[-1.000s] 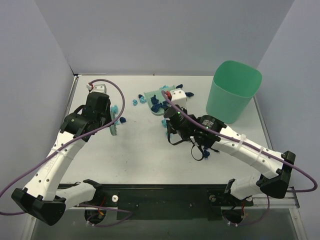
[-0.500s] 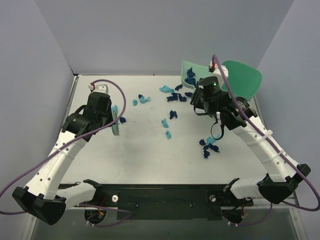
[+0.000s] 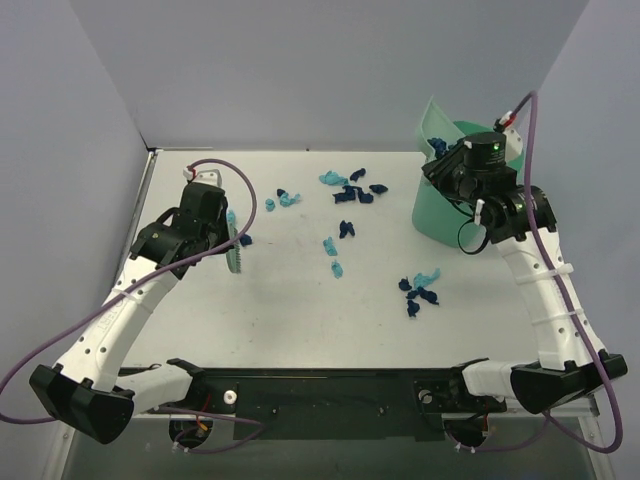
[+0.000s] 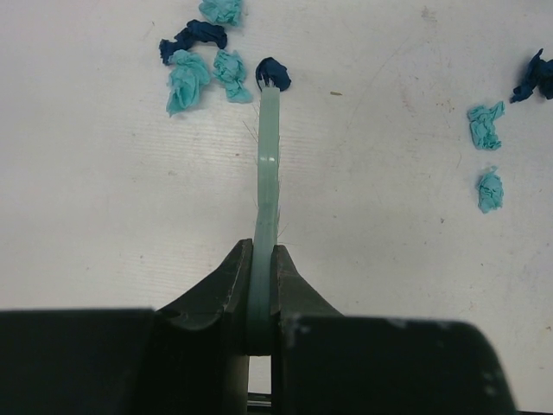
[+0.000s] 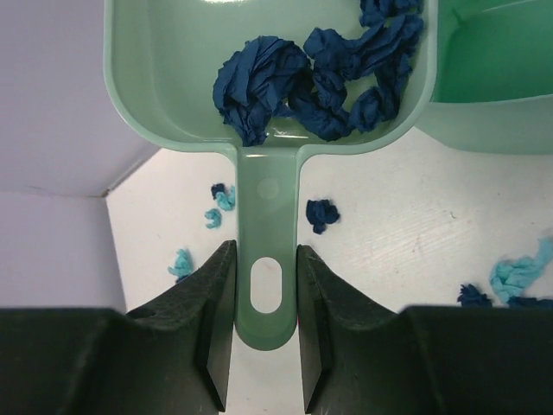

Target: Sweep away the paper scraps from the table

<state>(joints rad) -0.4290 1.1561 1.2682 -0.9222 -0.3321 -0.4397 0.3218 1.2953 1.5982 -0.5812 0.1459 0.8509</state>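
Teal and navy paper scraps lie on the white table [image 3: 280, 320]: a cluster at the back [image 3: 350, 192], a pair mid-table [image 3: 333, 256], a group at the right [image 3: 418, 288]. My left gripper [image 3: 225, 235] is shut on a green hand brush [image 4: 268, 156], whose tip hovers near several scraps [image 4: 203, 60]. My right gripper [image 5: 265, 259] is shut on the handle of a green dustpan [image 5: 173, 86]. The pan holds navy scraps [image 5: 320, 73] and is raised and tilted at the rim of the green bin [image 3: 440, 210].
The bin stands at the table's back right corner, against the grey wall. More scraps lie to the left of the raised pan [image 5: 321, 213] and in front of it. The left arm reaches over the table's left side.
My right arm has lifted the dustpan off the middle of the table and swung it back and right to the bin. The left arm with the brush shifted only slightly.
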